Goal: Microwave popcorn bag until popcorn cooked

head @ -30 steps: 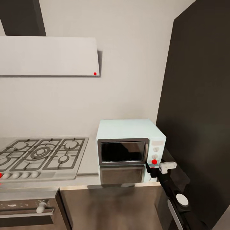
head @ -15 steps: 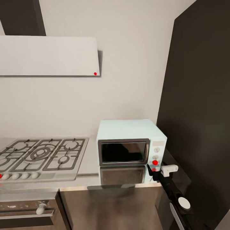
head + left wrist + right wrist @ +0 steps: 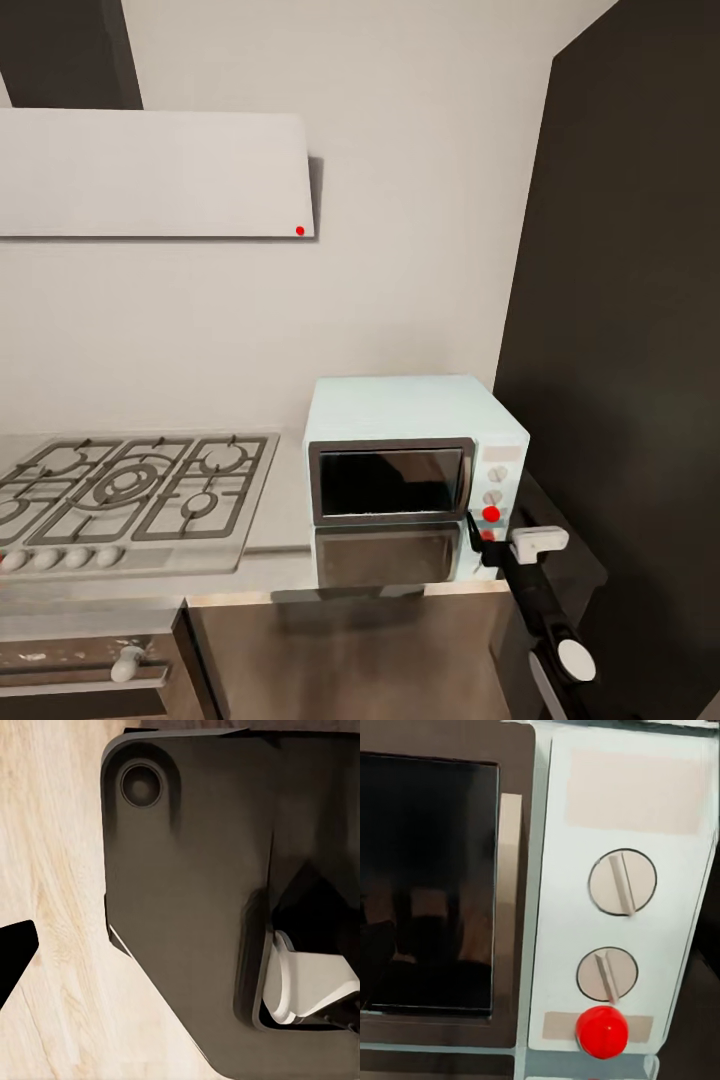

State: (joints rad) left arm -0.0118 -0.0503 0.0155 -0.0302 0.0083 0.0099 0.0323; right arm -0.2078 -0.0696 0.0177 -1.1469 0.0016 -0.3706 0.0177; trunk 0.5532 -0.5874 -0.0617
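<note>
Facing the microwave [image 3: 415, 462] with its door closed, the right gripper [image 3: 474, 534] hovers by the red button [image 3: 601, 1031]; jaw state unclear. Next: press precisely to start heating.

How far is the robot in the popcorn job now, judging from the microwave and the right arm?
The microwave door is shut, which suits a bag already loaded, though its dark glass hides any bag inside. In hand: the right gripper sits just below the red button on the control panel, under two round knobs. Whether heating has started cannot be told, and cooked popcorn is not confirmed.
</note>
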